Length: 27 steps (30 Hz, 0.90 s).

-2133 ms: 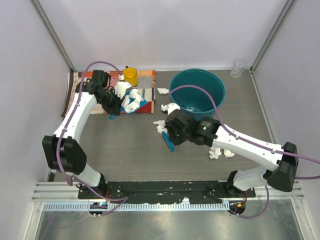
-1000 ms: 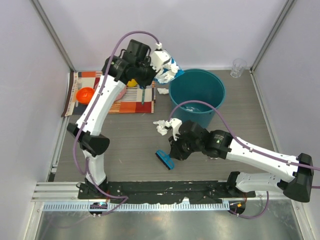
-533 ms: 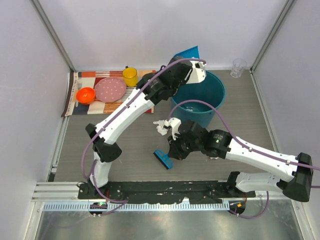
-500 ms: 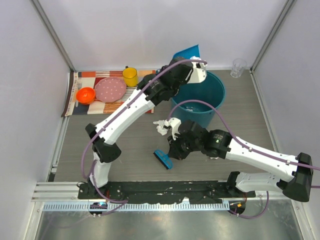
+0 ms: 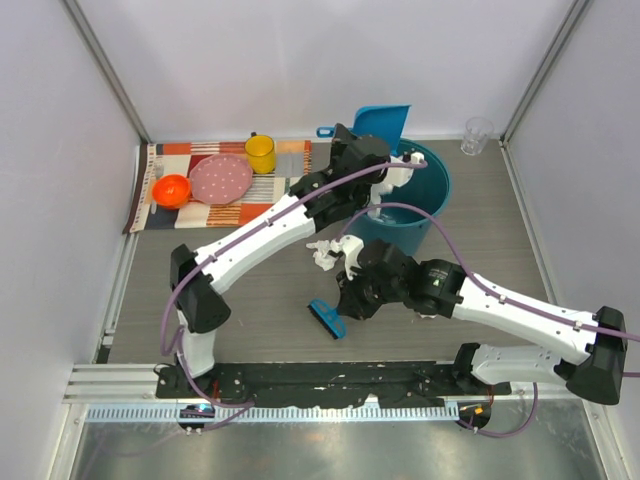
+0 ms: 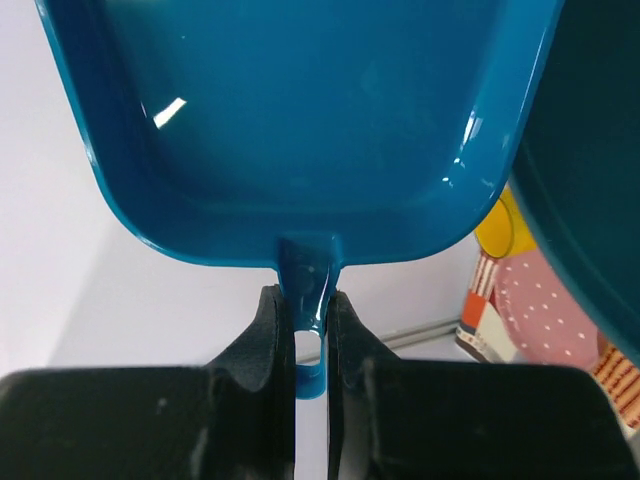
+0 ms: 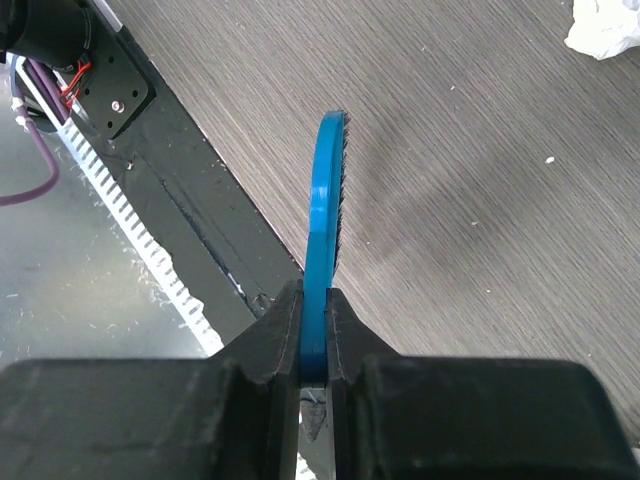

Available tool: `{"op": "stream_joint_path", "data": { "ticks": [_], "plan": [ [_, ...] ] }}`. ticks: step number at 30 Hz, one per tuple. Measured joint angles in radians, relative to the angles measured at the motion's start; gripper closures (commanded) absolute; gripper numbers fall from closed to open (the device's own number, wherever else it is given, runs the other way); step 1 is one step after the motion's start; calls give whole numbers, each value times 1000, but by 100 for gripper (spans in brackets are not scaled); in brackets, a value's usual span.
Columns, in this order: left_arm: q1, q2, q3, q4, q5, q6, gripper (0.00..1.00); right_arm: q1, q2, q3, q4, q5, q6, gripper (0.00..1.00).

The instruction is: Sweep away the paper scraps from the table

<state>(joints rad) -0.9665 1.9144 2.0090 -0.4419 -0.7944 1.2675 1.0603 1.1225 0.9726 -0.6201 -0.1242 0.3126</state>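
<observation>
The left gripper (image 6: 311, 330) pinched the handle of the blue dustpan (image 6: 300, 120), held raised at the far rim of the teal bucket (image 5: 438, 188). The right gripper (image 7: 313, 330) clamped the blue brush (image 7: 325, 190) over the table (image 5: 250, 300), with 1 paper scrap (image 5: 322, 252) lying near it

A robot test cell in a laboratory is shown, not a lived-in room. The table (image 5: 250, 300) is enclosed by plain pale walls (image 5: 320, 60) and slanted metal frame posts (image 5: 105, 70). On the near side of the right end effector (image 5: 342, 306), a metal mounting rail (image 5: 100, 383) is seen, with both arm bases bolted along it and purple cables (image 5: 163, 320) looped out.

Household props are staged. A striped placemat (image 5: 290, 160) with a cup (image 5: 261, 153), bowl (image 5: 172, 189) and plate (image 5: 221, 180) is laid left of the left end effector (image 5: 340, 138). A teal bucket (image 5: 440, 180) is set just right of it. A dustpan (image 6: 300, 120) and a brush (image 7: 325, 200) are clamped in the end effectors.
</observation>
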Motion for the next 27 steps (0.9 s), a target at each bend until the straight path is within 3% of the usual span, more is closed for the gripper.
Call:
{"op": "stream_joint_path", "data": {
  "ticks": [12,16,20,23,27],
  "plan": [
    [-9,-34,-26,121,-48,91,100,0,-5,2,-4,13,-5,99],
    [11,-33,61,-26,-39,-49,100,0,32,85,-57,37,-30,99],
    [100,-101,103,-230,38,-277,100,0,95,264,-90,100,-88,99],
    [213,-196,56,-340,100,-420,100,0,155,381,-89,159,-139,99],
    [385,-372,-115,-429,186,-577,100,-7,292,489,-97,245,-186,99]
  ]
}}
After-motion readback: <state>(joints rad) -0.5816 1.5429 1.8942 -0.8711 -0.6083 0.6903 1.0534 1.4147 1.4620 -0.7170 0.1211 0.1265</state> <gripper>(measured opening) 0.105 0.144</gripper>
